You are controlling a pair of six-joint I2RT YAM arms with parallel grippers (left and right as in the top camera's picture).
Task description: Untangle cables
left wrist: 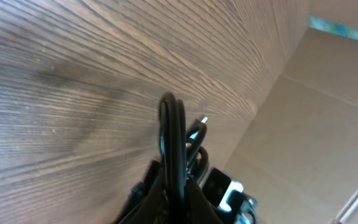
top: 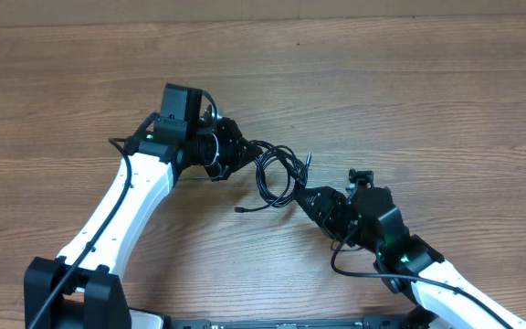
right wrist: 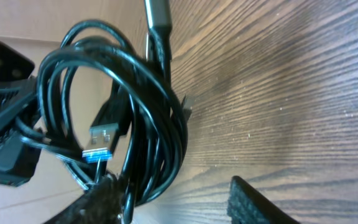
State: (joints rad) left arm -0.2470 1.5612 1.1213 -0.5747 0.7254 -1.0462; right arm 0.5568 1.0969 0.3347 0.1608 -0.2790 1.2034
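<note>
Between the two arms on the wooden table (top: 409, 91), a black cable bundle (right wrist: 166, 130) stretches upper-left to lower-right. Left gripper (top: 242, 152) pinches its upper-left end; right gripper (top: 302, 195), jaws spread, meets the lower-right loops, one finger (right wrist: 104, 196) touching them.

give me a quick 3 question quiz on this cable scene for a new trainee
1. True or false: the black cables are coiled in loops.
2. Multiple choice: in the right wrist view, what colour is the insert of the USB plug? A red, B blue, C yellow.
3. Fill in: the left tool is shut on the ____.

Key: 1 true; 2 B; 3 cables.
</note>
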